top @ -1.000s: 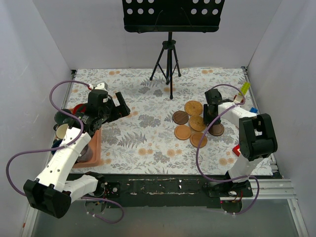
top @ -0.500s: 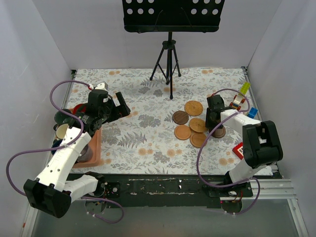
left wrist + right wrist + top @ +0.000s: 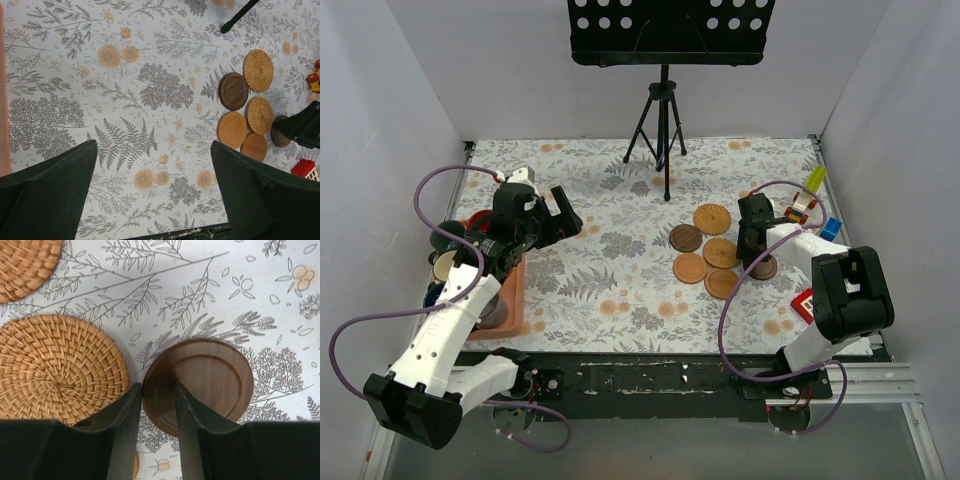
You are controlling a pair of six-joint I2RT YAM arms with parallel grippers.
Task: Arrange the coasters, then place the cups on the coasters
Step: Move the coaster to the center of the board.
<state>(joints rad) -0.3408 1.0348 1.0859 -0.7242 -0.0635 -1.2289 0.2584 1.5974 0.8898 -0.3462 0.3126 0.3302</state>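
Six coasters lie clustered right of centre: two rattan, two orange-brown, and two dark brown. My right gripper is down over the right-hand dark brown coaster. It is open but narrow: one finger sits outside the coaster's left rim, the other on its top. The coaster lies flat beside a rattan coaster. My left gripper hangs wide open and empty above the cloth. The cups, among them a red cup, a dark green cup and a cream cup, stand at the far left, partly hidden by the left arm.
A salmon-pink tray lies at the left edge under the left arm. A black music stand's tripod stands at the back centre. Toy blocks and a red block lie by the right wall, close to the right arm.
My right gripper has moved only a little at the dark brown coaster, and its jaws have narrowed. The left arm has barely shifted and stays wide open.
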